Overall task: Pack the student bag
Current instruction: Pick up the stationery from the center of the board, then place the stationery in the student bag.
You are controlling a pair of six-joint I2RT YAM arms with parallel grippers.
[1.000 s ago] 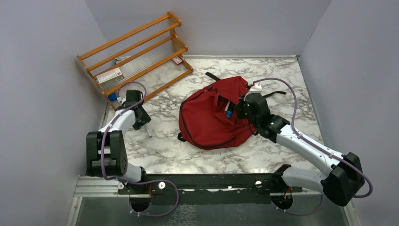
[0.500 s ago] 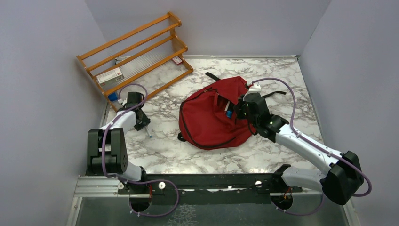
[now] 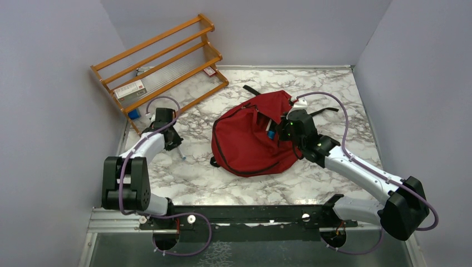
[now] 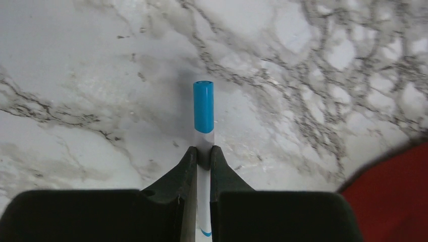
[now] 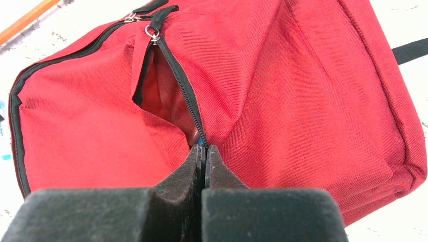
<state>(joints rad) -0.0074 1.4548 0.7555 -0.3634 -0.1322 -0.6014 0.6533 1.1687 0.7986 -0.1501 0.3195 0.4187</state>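
Red fabric student bag [image 3: 245,150] lies mid-bench [image 3: 222,186], its zip open. The right end effector [image 5: 204,150] is clenched on the bag's black zipper edge. The left end effector [image 4: 203,151] grasps a white, blue-capped pen [image 4: 204,113]. Labels in the wooden rack [image 3: 161,61] are too small to read.

A robot lab booth: plain grey walls [image 3: 50,83] enclose a marble-patterned table [image 3: 222,183] with a metal mounting rail [image 3: 256,213].

We note our right pincer [image 5: 204,153] pinched tight on the black zipper edge [image 5: 177,75] of the student bag [image 5: 303,91]. The pocket mouth gapes left of the zipper. Metal pulls [image 5: 151,33] sit at top. A black strap [image 5: 411,50] lies on the pale desk [image 5: 398,227], upper right.
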